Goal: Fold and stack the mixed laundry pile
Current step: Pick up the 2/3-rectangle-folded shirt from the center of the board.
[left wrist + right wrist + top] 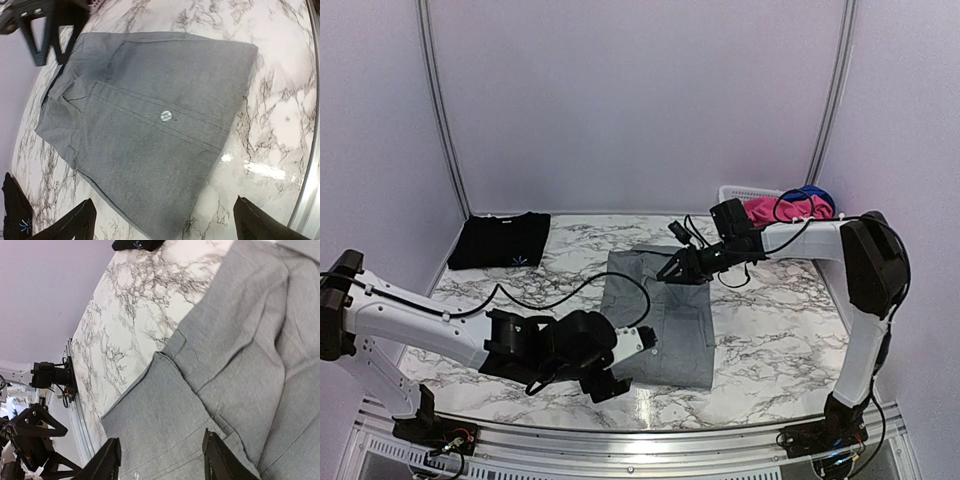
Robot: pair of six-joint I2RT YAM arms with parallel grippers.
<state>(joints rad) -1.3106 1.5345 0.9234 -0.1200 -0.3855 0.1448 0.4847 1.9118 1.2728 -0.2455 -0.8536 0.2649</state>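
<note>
A grey button-up shirt lies folded flat in the middle of the marble table (pixel 770 330); a small button (pixel 165 116) shows on it. My left gripper (pixel 620 365) hovers wide open at the shirt's near left edge, its fingertips (pixel 75 222) apart with nothing between them. Over the shirt's far edge my right gripper (pixel 680 268) hangs open, its fingers (pixel 107 462) straddling bare grey cloth (pixel 225 365) without holding it. A folded black cloth (pixel 500 240) lies at the back left. A bright pink piece (pixel 775 208) and a dark blue piece (pixel 810 192) sit in the basket.
A white lattice basket (pixel 738 192) stands at the back right corner. Pale walls close in the back and sides. A metal rail (pixel 620 440) runs along the near edge. Black cables trail across the table by the left arm (pixel 410 320).
</note>
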